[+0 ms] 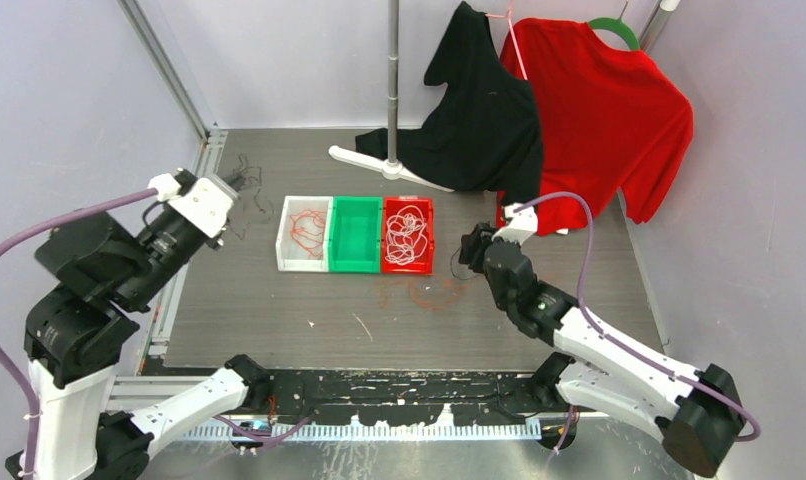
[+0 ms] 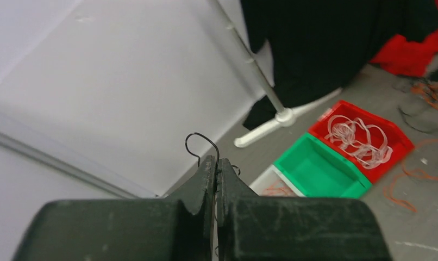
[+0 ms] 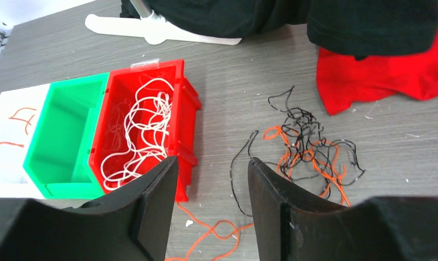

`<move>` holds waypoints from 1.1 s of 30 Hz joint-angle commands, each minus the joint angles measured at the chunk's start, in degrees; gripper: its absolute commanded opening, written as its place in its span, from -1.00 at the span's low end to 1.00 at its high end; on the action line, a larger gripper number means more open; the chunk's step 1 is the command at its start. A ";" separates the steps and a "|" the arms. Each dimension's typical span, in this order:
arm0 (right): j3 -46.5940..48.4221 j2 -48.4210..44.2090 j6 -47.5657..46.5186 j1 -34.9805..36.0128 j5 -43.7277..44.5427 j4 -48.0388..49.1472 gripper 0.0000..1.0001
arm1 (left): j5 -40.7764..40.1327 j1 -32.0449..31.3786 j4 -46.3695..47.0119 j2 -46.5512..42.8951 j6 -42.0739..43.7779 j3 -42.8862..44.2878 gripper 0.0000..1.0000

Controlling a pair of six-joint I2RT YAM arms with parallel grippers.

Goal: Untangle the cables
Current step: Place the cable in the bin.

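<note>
My left gripper (image 1: 241,186) is raised at the table's far left, shut on a thin black cable (image 2: 198,134) that loops out above its fingertips (image 2: 210,166). White cables (image 3: 141,130) lie heaped in the red bin (image 1: 425,205). An orange-red cable (image 3: 21,117) lies in the white bin (image 1: 282,232), and the green bin (image 1: 355,262) between them holds nothing. A black and orange-red tangle (image 3: 309,144) lies on the table right of the red bin. My right gripper (image 3: 212,159) hovers open over the table beside it, holding nothing. A loose orange-red cable (image 1: 424,292) trails in front of the red bin.
A white garment stand (image 1: 393,90) rises at the back, its foot (image 1: 364,160) on the table. A black shirt (image 1: 479,120) and a red shirt (image 1: 609,110) hang from it down to the table's back right. A metal rail (image 1: 179,290) runs along the left edge.
</note>
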 commanded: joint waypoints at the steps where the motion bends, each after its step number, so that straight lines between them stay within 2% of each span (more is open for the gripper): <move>1: 6.33 6.62 -0.82 -6.56 -8.73 1.92 0.13 | 9.49 -0.22 -2.63 0.77 -4.46 -2.53 -1.00; 5: 9.12 14.36 -0.34 -14.36 -14.20 4.31 0.14 | 10.59 -0.24 1.76 2.26 -4.68 -6.98 -1.00; 9: 12.40 23.69 -0.72 -20.06 -17.08 6.39 0.13 | 10.76 -0.24 4.46 5.43 -4.60 -7.89 -1.00; 14: 15.02 34.16 -0.13 -23.12 -18.99 7.51 0.05 | 11.03 -0.23 8.01 9.80 -3.22 -7.98 -1.00; 17: 14.47 37.20 1.04 -23.47 -18.81 6.52 -0.05 | 11.49 -0.21 9.50 12.25 -3.18 -7.35 -1.00; 24: 6.03 35.96 6.19 -23.52 -22.11 5.99 -0.25 | 11.28 -0.22 12.40 17.15 -1.80 -6.22 -1.00; 28: -0.88 28.87 10.04 -22.85 -23.88 6.58 -0.37 | 8.64 -0.23 14.64 19.58 -0.22 -6.38 -1.00; 33: -5.58 18.78 12.86 -19.63 -23.99 2.28 -0.48 | 7.63 -0.21 15.35 22.12 0.42 -6.55 -1.00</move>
